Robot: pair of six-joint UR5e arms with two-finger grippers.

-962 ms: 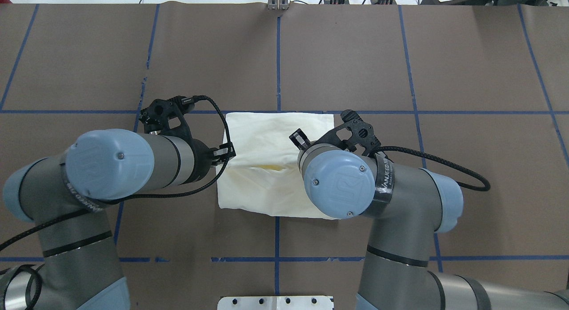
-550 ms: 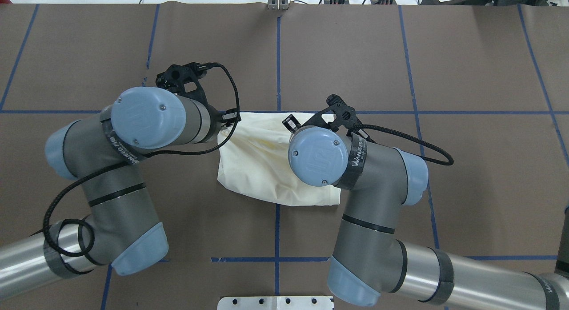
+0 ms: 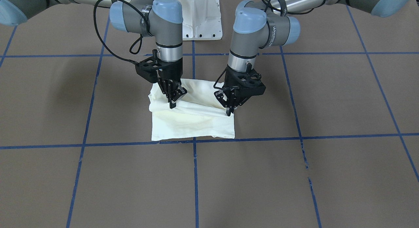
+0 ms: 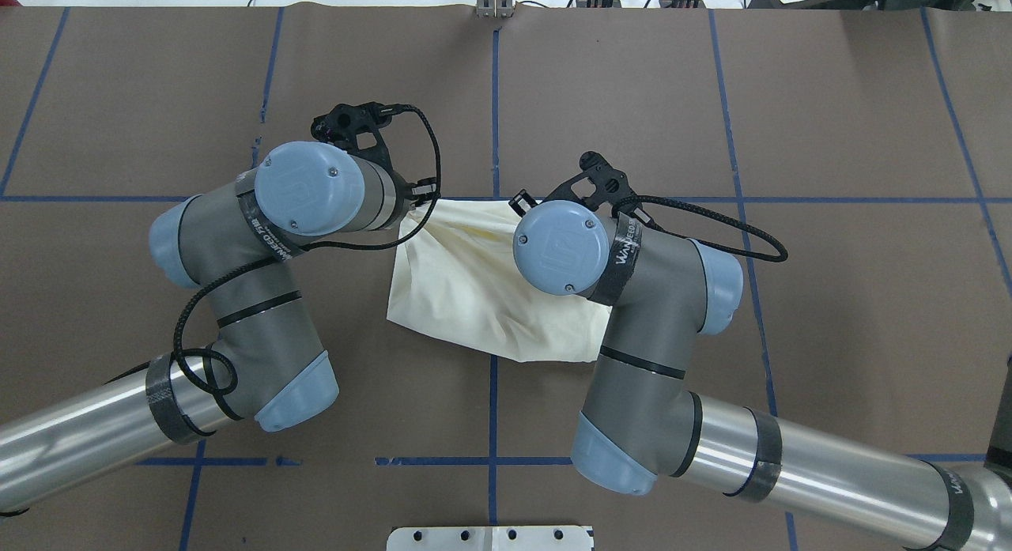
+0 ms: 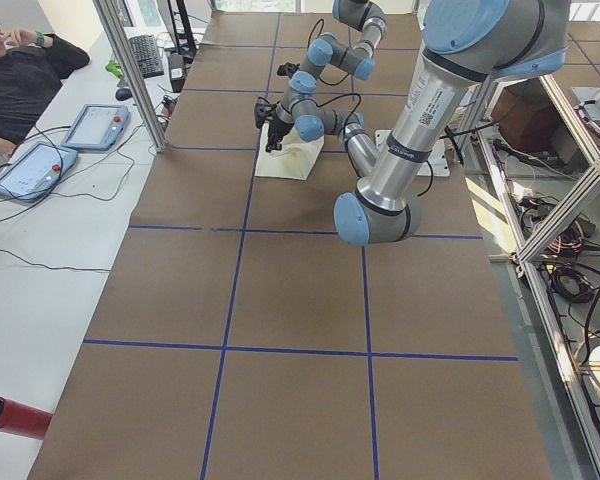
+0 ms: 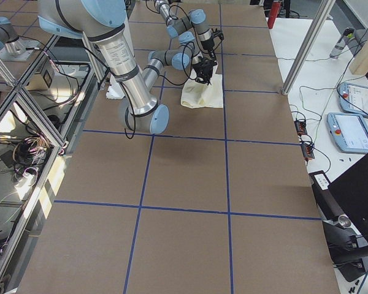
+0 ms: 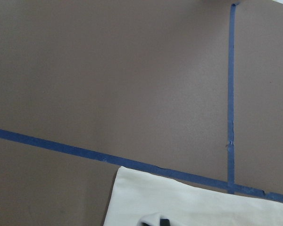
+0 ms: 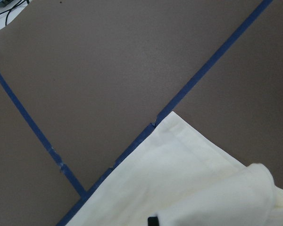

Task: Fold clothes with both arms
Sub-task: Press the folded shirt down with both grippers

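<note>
Cream T-shirt [image 3: 193,123], plain side up, lies near the middle of the brown table [image 3: 294,175]. Take 12 o'clock as pointing away from the robot's base. The shirt's 12 o'clock edge runs along a blue tape line [image 3: 262,136] that crosses the table.

Left gripper [image 3: 229,112] stands at the shirt's 9 o'clock edge, fingers drawn narrow and pinched on a raised fold of the cloth. Right gripper [image 3: 172,103] stands toward the 3 o'clock side, a little inboard of that edge, fingers likewise closed on the same fold. Between the two, the lifted layer hangs as a soft ridge over the flat lower layer, which reaches on to the tape line. Behind the ridge, at 6 o'clock, the cloth is rumpled and drawn upward.

Compared with a second ago, both wrists have travelled toward 12 o'clock, and the arms are stretched further out from the base. The shirt was then already held up between the two grippers, and each gripper sat at mid-length of a side. Since then the 6 o'clock hem has been pulled off its place and drawn inward, slanting and wrinkled, and the cloth's outline is shorter. The 12 o'clock edge has kept to the tape line.

Both wrist cameras show a flat shirt corner lying against blue tape; the right one also shows a lifted lobe of cloth.
</note>
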